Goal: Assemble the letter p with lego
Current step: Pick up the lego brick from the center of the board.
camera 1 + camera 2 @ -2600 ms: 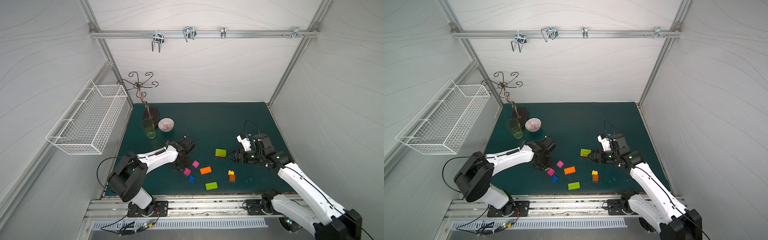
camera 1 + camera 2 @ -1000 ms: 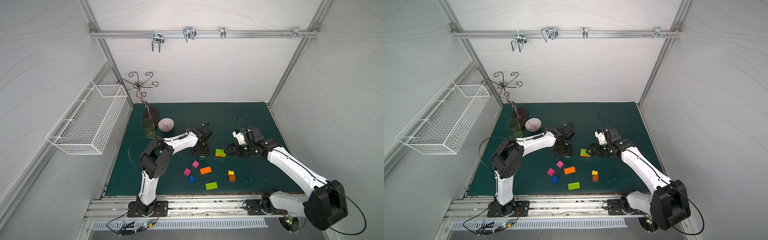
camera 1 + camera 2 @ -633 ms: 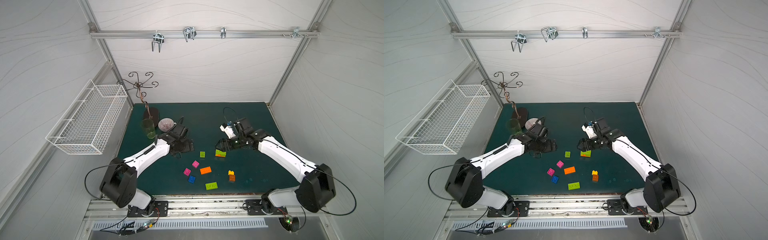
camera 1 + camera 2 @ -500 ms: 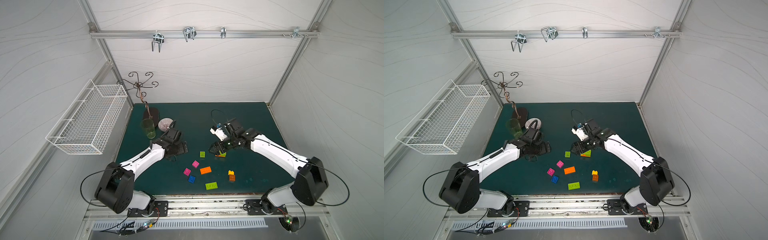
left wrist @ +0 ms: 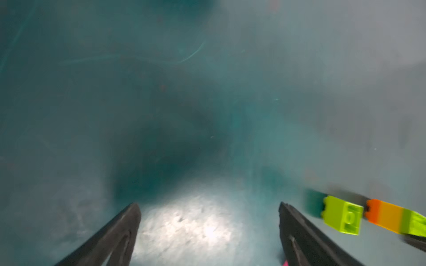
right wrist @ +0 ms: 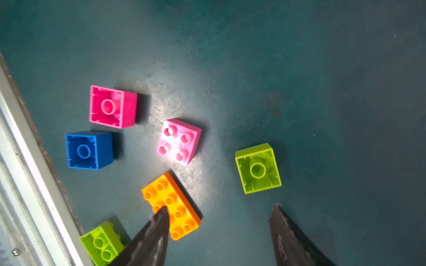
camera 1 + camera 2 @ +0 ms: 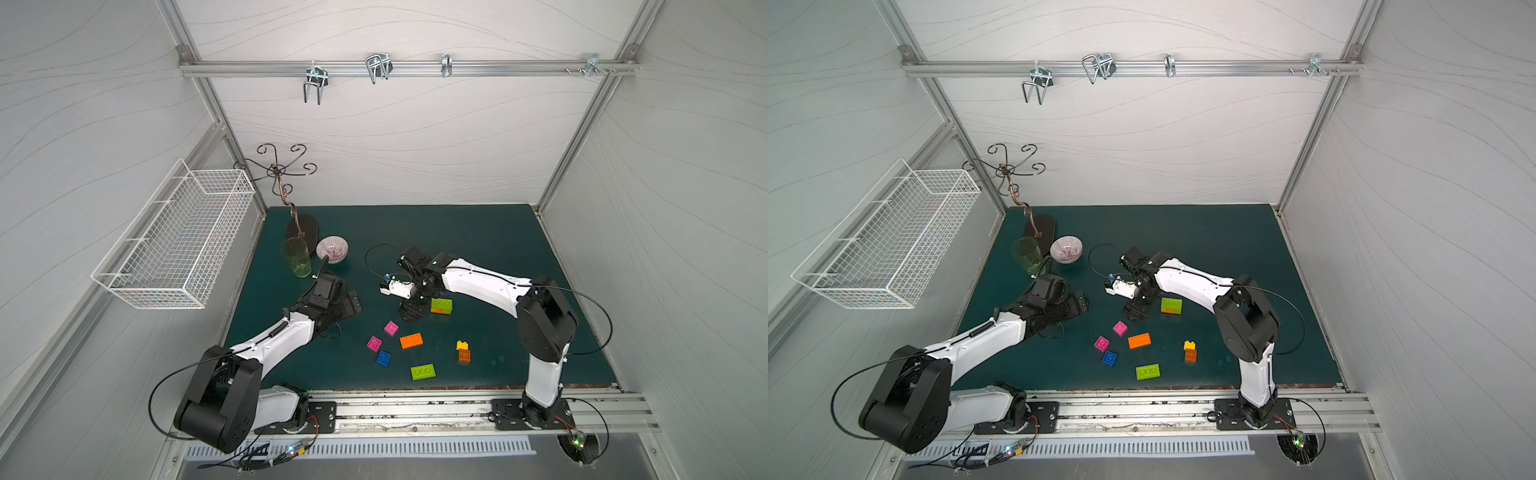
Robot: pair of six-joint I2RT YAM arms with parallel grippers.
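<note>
Loose lego lie on the green mat: two magenta (image 7: 391, 328) (image 7: 374, 343), a blue (image 7: 383, 358), an orange oblong (image 7: 411, 340), a lime oblong (image 7: 423, 371), a yellow-on-orange pair (image 7: 462, 351) and a lime-on-orange stack (image 7: 441, 305). My right gripper (image 7: 411, 311) (image 6: 220, 206) hangs open beside that stack. A small upturned lime brick (image 6: 258, 169) lies just beyond its fingertips, with nothing between them. My left gripper (image 7: 349, 303) (image 5: 208, 204) stands open and empty over bare mat, left of that lime brick (image 5: 343, 216).
A patterned bowl (image 7: 332, 249), a green glass (image 7: 296, 257) and a hook stand (image 7: 301, 226) sit at the back left, close behind my left wrist. A wire basket (image 7: 178, 245) hangs on the left wall. A metal rail (image 6: 34, 184) borders the mat's front edge.
My left gripper let go of the small lime brick mid-mat and drew back to the left. The right gripper swung left past the lime-on-orange stack to over that brick, its jaws narrowing somewhat.
</note>
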